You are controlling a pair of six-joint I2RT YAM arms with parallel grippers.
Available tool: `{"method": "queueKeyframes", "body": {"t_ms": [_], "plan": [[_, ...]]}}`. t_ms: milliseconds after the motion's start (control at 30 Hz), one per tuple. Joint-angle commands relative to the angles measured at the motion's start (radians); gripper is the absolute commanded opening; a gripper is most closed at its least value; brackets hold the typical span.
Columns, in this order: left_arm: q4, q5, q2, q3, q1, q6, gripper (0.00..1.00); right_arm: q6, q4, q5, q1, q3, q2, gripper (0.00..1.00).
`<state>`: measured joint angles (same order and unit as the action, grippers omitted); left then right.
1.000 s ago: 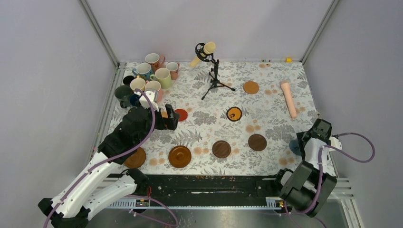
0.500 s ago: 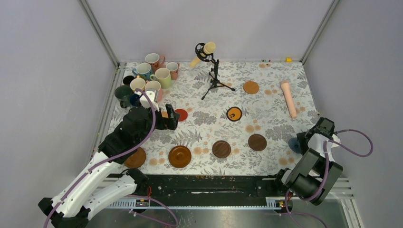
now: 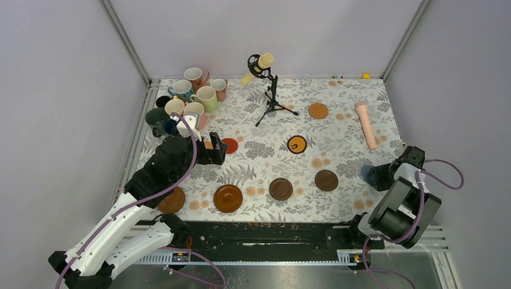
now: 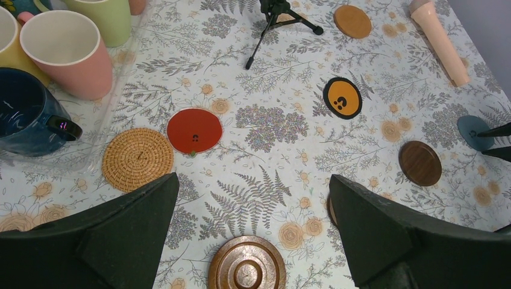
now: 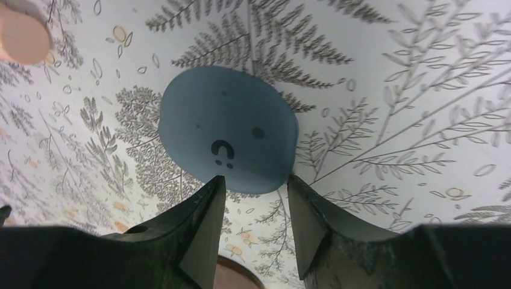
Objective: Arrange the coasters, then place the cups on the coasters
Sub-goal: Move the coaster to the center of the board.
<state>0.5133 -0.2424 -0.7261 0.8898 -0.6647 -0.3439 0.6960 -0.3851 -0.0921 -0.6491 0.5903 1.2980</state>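
Several coasters lie flat on the flowered cloth: red [image 3: 229, 145], black-rimmed orange [image 3: 296, 144], tan [image 3: 318, 111], dark brown [image 3: 326, 180], brown [image 3: 281, 188] and ridged brown [image 3: 228, 198]. A cork coaster [image 4: 137, 159] lies beside the red one [image 4: 194, 130]. The cups [image 3: 191, 98] cluster at the back left. My left gripper [image 4: 253, 176] hangs wide open above the cloth, holding nothing. The grey-blue coaster [image 5: 229, 129] lies at the right. My right gripper [image 5: 254, 177] is low at its near rim, jaws half closed, both tips touching the rim.
A cream microphone [image 3: 260, 63] on a black tripod stands at the back centre. At the right a pink cylindrical handle [image 3: 366, 124] lies on the cloth. Another brown coaster [image 3: 173, 200] is partly under my left arm. Grey walls close in three sides.
My right gripper has swung left and toward the back, shifting the grey-blue coaster, its jaws narrowing from wide open to about half. The left arm has not moved.
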Motion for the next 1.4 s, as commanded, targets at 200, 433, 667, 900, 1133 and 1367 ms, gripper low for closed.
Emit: {"method": "queueKeyframes", "body": {"t_ms": [200, 433, 667, 900, 1133, 1367], "plan": [[-0.061, 0.013, 0.036, 0.003, 0.002, -0.005, 0.99, -0.113, -0.115, -0.2, 0.013, 0.054, -0.001, 0.57], [-0.061, 0.032, 0.049, -0.002, -0.001, -0.011, 0.99, -0.133, -0.11, 0.08, 0.013, 0.115, -0.012, 0.84], [-0.067, 0.054, 0.047, -0.006, -0.002, -0.014, 0.99, -0.173, 0.043, 0.069, 0.012, 0.106, -0.004, 0.95], [-0.07, 0.045, 0.037, -0.006, -0.002, -0.01, 0.99, -0.22, 0.05, 0.048, 0.012, 0.17, 0.113, 0.91], [-0.067, 0.034, 0.026, -0.005, -0.002, -0.004, 0.99, -0.235, 0.111, 0.021, 0.012, 0.165, 0.162, 0.88], [-0.066, 0.009, 0.039, -0.004, -0.001, 0.002, 0.99, -0.243, 0.095, -0.028, 0.012, 0.169, 0.207, 0.84]]}}
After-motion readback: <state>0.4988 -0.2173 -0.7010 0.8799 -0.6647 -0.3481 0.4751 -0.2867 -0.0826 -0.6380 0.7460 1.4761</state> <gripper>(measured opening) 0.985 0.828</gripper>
